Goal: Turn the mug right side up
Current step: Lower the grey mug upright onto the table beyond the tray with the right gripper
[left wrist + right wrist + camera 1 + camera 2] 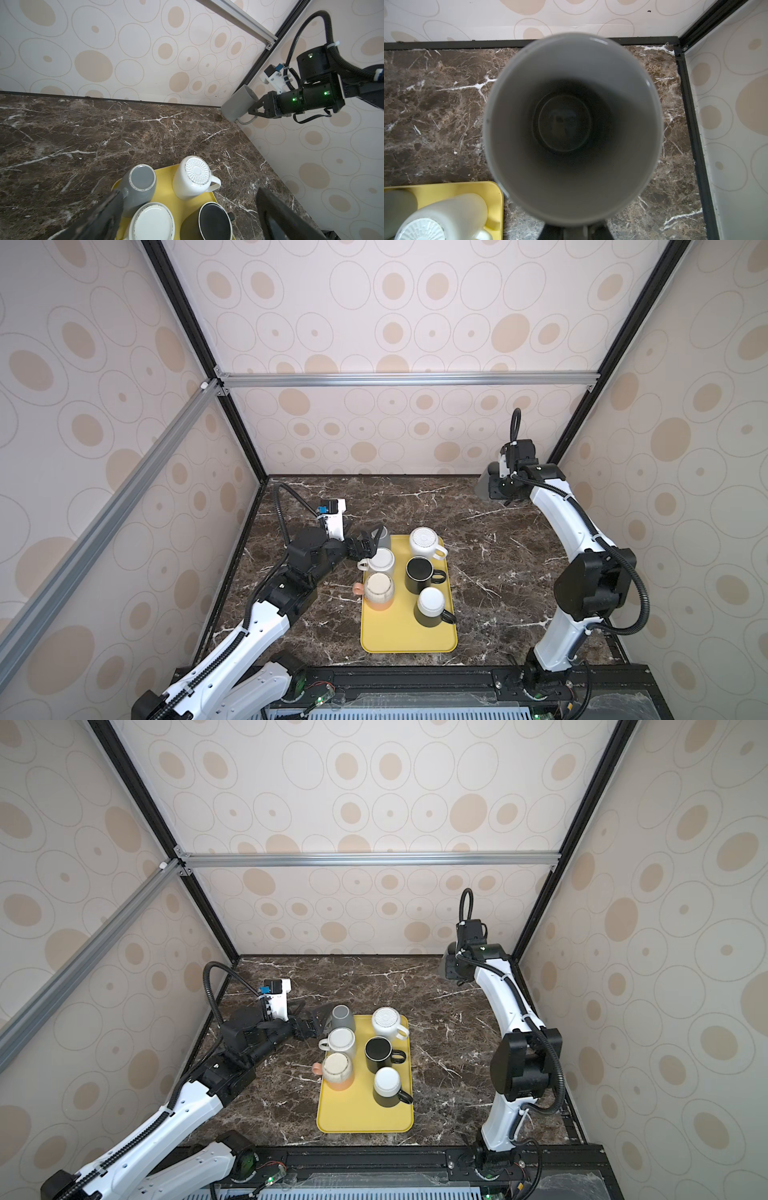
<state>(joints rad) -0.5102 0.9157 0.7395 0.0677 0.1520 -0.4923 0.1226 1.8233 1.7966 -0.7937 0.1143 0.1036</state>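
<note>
A grey mug hangs in the air over the table's far right corner. My right gripper is shut on its handle. In the left wrist view the mug is tilted, its mouth turned towards the gripper. Its open mouth fills the right wrist view, with the gripper below it. My left gripper stands open at the yellow tray's far left corner, beside an upside-down grey mug.
On the tray stand a white ribbed-bottom mug, a white mug, a black mug, a speckled peach mug and a black-and-white mug. Walls close in the marble table on three sides.
</note>
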